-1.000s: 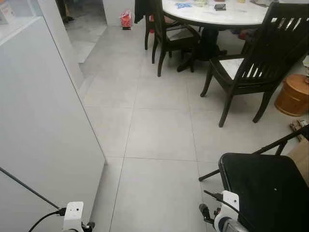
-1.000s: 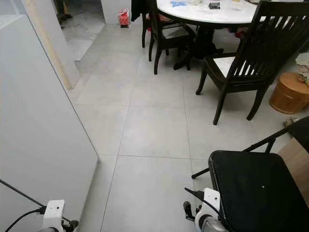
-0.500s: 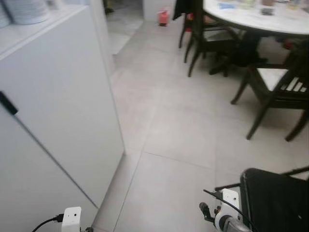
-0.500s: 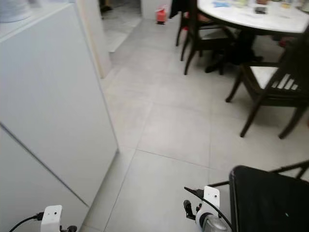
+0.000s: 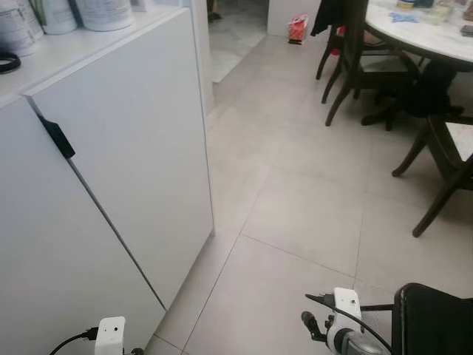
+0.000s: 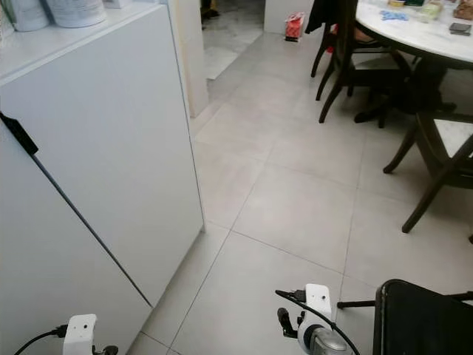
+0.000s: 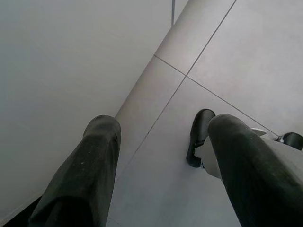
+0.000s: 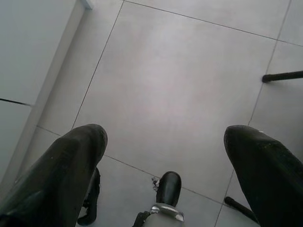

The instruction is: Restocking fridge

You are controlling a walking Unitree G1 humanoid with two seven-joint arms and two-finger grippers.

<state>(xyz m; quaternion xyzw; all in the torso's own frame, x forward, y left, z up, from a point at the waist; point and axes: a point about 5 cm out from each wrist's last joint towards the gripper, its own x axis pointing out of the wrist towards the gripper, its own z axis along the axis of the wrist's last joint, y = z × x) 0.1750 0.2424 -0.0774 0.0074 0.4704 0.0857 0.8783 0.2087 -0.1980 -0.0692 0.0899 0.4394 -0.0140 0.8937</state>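
- Cabinet fronts: a run of white cabinet doors (image 5: 126, 170) stands on the robot's left, with a dark recessed handle notch (image 5: 58, 138) between two panels and white tubs (image 5: 103, 13) on the counter top above.
- No fridge can be picked out with certainty; if one of these white panels is its door, I cannot tell which, and no goods to restock are in either gripper.
- Left gripper (image 7: 156, 161) hangs low beside the cabinet base, its two black fingers (image 7: 85, 175) spread wide over the grey tiled floor (image 5: 295, 214) with nothing between them.
- Right gripper (image 8: 165, 156) also points at the floor, fingers (image 8: 57, 170) wide apart and empty; a black folding chair (image 6: 421, 318) sits just to its right.
- Key relation, as a judgement: the handle notch lies up and to the left of both grippers, its long axis running roughly vertical along the panel seam, so the left arm is the nearer one to reach it.
- Dining table (image 5: 429, 33) and dark chairs (image 5: 355, 52) stand well apart, ahead and to the right.
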